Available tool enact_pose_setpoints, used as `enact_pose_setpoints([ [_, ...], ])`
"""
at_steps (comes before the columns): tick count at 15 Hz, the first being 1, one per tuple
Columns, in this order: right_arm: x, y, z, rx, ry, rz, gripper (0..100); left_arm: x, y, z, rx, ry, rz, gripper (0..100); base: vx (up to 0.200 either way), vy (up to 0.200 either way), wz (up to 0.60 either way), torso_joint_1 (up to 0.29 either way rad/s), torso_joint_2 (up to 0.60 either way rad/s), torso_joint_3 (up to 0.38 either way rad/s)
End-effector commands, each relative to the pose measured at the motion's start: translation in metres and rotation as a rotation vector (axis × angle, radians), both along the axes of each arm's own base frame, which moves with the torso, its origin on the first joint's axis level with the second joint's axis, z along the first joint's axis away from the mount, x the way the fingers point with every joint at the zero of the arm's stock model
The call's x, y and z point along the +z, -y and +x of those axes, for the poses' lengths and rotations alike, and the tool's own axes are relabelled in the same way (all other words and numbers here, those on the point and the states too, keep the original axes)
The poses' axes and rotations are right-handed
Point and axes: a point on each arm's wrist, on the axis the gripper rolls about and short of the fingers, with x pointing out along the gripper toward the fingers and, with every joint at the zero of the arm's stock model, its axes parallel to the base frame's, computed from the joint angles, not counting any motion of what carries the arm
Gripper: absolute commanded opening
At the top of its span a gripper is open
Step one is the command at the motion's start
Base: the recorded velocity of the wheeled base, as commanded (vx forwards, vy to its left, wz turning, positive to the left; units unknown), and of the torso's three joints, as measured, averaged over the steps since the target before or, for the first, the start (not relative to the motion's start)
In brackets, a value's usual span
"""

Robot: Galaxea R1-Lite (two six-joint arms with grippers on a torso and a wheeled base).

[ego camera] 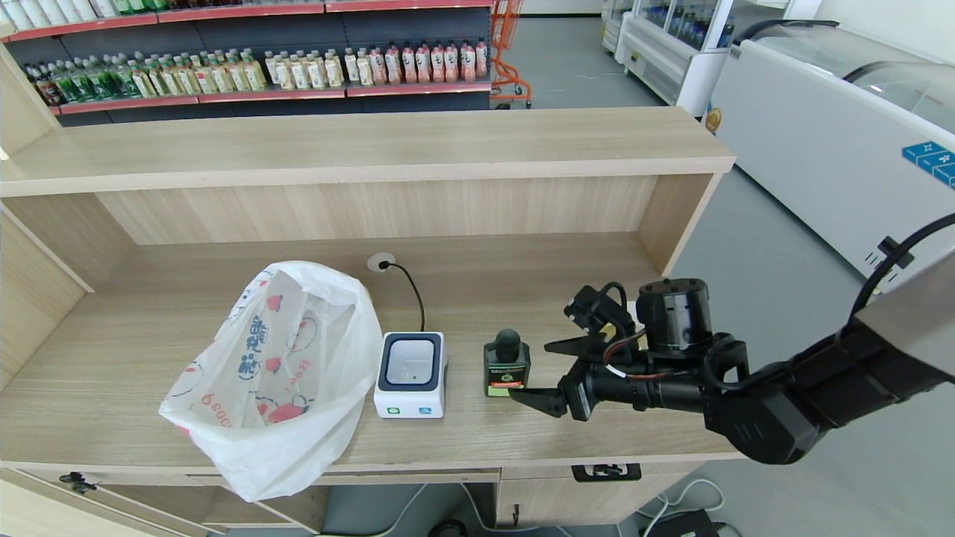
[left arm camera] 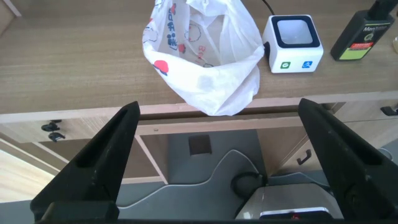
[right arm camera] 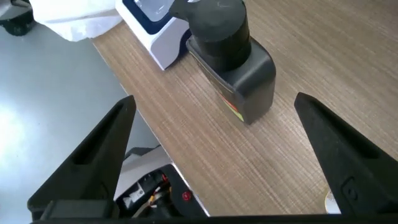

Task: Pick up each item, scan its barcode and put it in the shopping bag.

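The right gripper [ego camera: 533,371] hangs with jaws spread wide, holding nothing, its tips just beside the bottle [ego camera: 506,367] but apart from it. The bottle stands upright on the counter [ego camera: 522,283], just right of the scanner [ego camera: 412,373]. The bag [ego camera: 276,373] gapes open on the scanner's far side. I'd call this step 1, the pick-up. Next the jaws should slide either side of the bottle's body and close. The left gripper [left arm camera: 219,107], also spread and empty, sits before the counter's edge.
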Motion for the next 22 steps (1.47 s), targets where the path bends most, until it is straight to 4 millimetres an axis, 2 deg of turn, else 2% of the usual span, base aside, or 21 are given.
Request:
enact_pose_setpoints([
  [1,-0.008,-0.005,0.007,0.006,-0.006,-0.007,100,0.0,0.0,0.0,0.0,-0.002,0.0,100,0.0,0.0,0.0,0.0,0.0,0.0],
  [6,-0.021,-0.013,0.02,0.061,0.016,-0.028,100,0.0,0.0,0.0,0.0,0.0,0.0,100,0.0,0.0,0.0,0.0,0.0,0.0],
  [16,-0.037,-0.044,0.056,0.107,0.075,-0.047,100,0.0,0.0,0.0,0.0,-0.002,0.0,100,0.0,0.0,0.0,0.0,0.0,0.0],
  [17,-0.038,-0.045,0.057,0.11,0.076,-0.048,0,0.0,0.0,0.0,0.0,-0.002,0.0,100,0.0,0.0,0.0,0.0,0.0,0.0],
  [22,-0.048,-0.045,0.061,0.14,0.072,-0.092,0,0.0,0.0,0.0,0.0,-0.002,0.0,100,0.0,0.0,0.0,0.0,0.0,0.0],
])
